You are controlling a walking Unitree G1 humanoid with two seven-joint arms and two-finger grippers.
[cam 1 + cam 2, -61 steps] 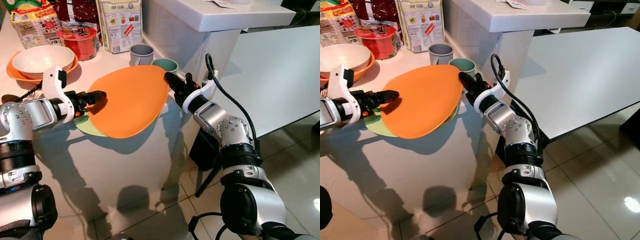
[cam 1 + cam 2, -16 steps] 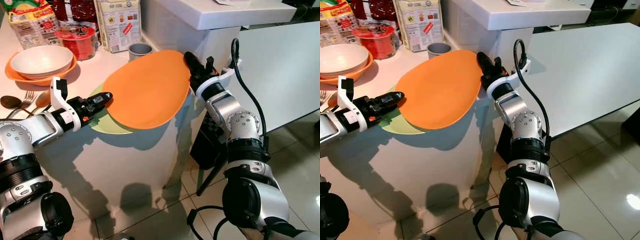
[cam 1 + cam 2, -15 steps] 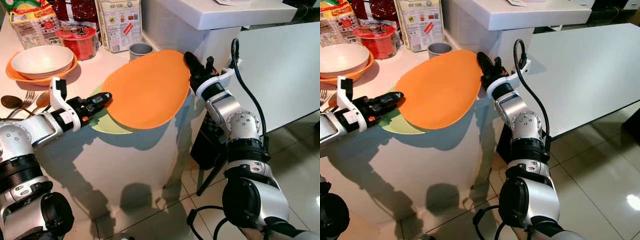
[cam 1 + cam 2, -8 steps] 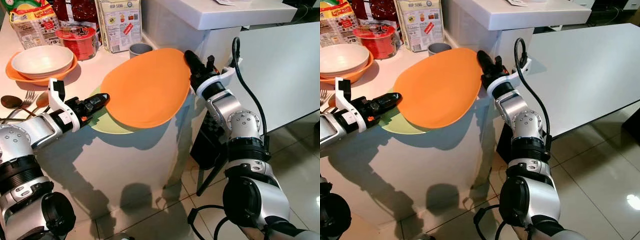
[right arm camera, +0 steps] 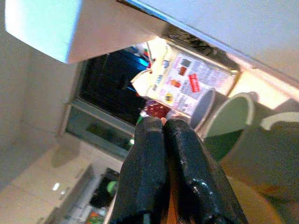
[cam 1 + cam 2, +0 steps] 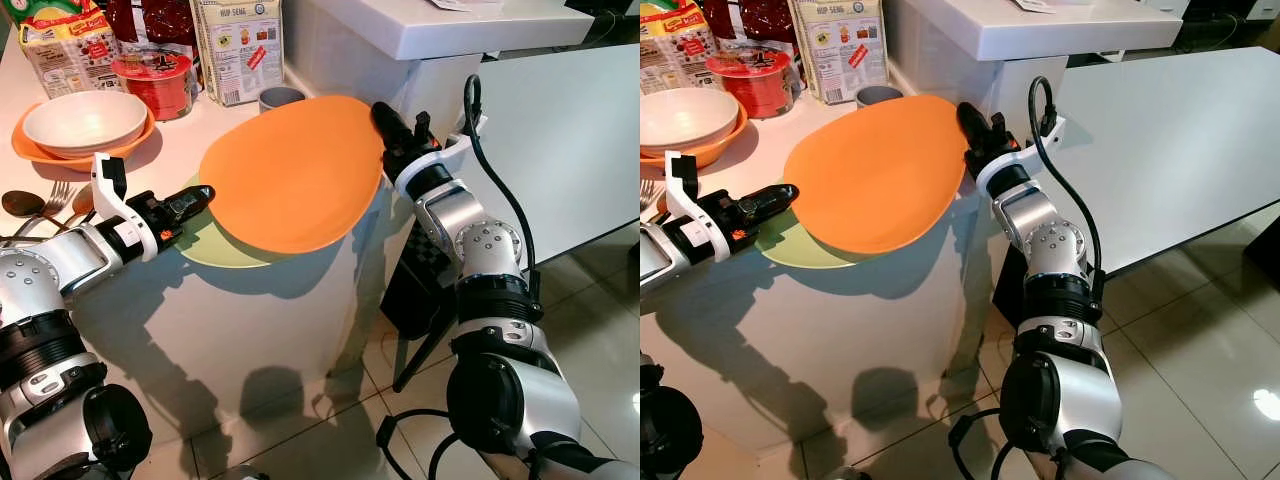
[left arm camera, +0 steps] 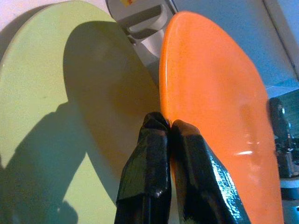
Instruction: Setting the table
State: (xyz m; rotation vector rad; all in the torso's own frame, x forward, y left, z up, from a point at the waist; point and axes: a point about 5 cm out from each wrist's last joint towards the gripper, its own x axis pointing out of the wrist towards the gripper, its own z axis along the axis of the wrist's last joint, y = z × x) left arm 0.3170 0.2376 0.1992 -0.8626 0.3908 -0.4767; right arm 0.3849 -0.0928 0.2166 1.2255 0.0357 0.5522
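A large orange plate (image 6: 290, 170) is held tilted above the counter's corner. My right gripper (image 6: 380, 112) is shut on its right rim. My left gripper (image 6: 200, 192) is shut on the very edge of its left rim, and the left wrist view shows the orange plate (image 7: 215, 93) running into the closed fingertips (image 7: 159, 123). Under it a pale green plate (image 6: 215, 250) lies flat on the counter, partly covered. In the right wrist view the shut fingers (image 5: 149, 154) point past a green cup (image 5: 229, 121) and a grey mug.
A white bowl on an orange plate (image 6: 85, 120), a red noodle cup (image 6: 155, 80), food boxes and a grey mug (image 6: 280, 97) stand behind on the counter. A fork and spoons (image 6: 40, 200) lie at the left. A white dining table (image 6: 570, 130) stretches to the right, beyond a raised white ledge.
The orange plate has come up off the green plate and shifted right and up. The left gripper has stayed about where it was, now gripping only the rim's edge.
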